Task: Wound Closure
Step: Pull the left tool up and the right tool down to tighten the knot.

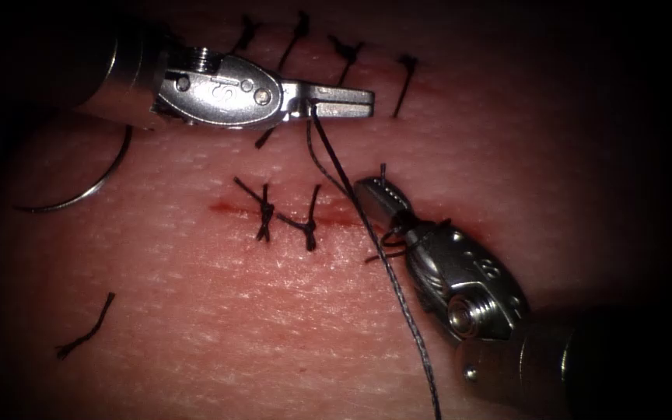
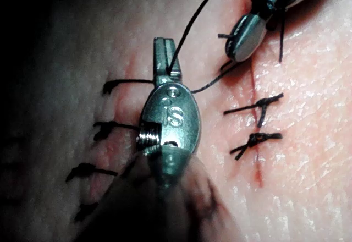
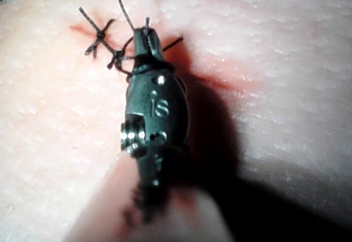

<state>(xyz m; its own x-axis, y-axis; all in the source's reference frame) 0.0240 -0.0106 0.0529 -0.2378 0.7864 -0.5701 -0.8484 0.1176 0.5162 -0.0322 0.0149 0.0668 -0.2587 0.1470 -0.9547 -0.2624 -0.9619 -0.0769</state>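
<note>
Your left tool is clamped on the thread above the cut. Your right tool grips a short thread end over the cut, thread wound round its jaws. The needle lies free on the tissue, toward its left edge.

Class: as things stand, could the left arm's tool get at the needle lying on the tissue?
Probably not yet: the left tool grips the thread, though the needle lies free on the tissue, unobstructed.
</note>
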